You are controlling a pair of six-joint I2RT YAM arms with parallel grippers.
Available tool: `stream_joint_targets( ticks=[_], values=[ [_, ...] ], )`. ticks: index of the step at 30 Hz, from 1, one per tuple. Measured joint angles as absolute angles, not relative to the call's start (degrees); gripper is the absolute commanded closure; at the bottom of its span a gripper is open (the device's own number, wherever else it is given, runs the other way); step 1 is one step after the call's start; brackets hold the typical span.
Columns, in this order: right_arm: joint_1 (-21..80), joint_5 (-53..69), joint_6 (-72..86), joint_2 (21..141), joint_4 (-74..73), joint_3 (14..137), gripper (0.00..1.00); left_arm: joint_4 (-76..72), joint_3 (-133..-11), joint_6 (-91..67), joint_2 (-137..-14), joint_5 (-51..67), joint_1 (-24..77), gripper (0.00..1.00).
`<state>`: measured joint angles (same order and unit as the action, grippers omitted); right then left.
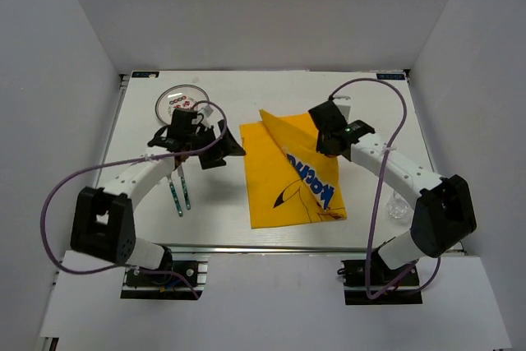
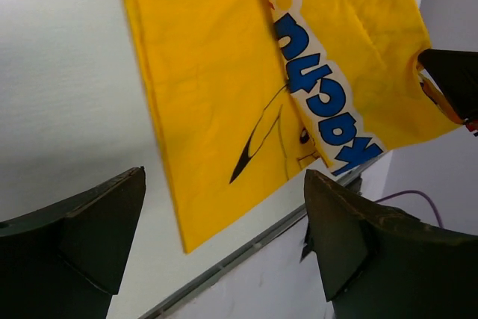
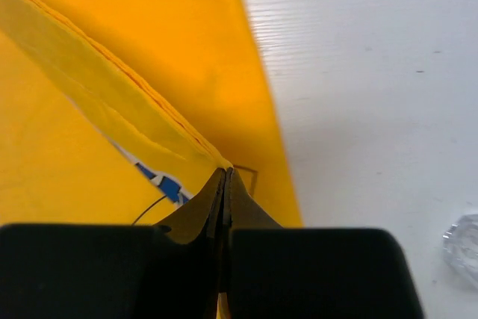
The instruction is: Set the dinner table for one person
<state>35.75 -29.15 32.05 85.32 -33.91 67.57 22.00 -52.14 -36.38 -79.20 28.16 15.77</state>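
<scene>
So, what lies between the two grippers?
Only the yellow cloth, seen in the top view; the right gripper pinches its fold, the left gripper hangs open.

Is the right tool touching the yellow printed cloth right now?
Touching. The right wrist view shows the right tool shut on a raised fold of the yellow printed cloth, with the fabric pinched between its fingers.

Large white rectangular dinner table (image 1: 386,195), level, metal-railed edges.
</scene>
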Motion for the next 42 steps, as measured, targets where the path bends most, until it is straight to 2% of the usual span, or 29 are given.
stream_joint_targets(
  ticks=[7,9,11,16,28,42],
  values=[
    [26.28,-31.24,30.81,85.01,-37.60,67.57,1.00,12.27,-61.06,-42.00,-94.24,31.48,21.76,0.09],
    [24.34,-31.24,30.48,83.99,-37.80,67.33,1.00,7.64,-61.47,-44.71,-97.01,32.88,23.22,0.16],
    [22.70,-30.92,29.87,82.48,-38.00,67.24,1.00,3.14,-61.54,-47.31,-99.74,33.80,24.60,0.19],
    [19.88,-30.20,28.10,81.34,-38.65,68.07,1.00,-1.37,-62.00,-52.23,-108.62,31.99,27.73,0.13],
    [10.92,-27.97,24.16,87.02,-40.25,68.75,1.00,9.74,-67.29,-61.84,-111.81,19.40,30.89,0.11],
    [8.58,-23.75,23.35,85.73,-37.47,63.35,1.00,37.98,-82.65,-62.24,-115.33,-10.98,27.79,0.09]
  ],
)
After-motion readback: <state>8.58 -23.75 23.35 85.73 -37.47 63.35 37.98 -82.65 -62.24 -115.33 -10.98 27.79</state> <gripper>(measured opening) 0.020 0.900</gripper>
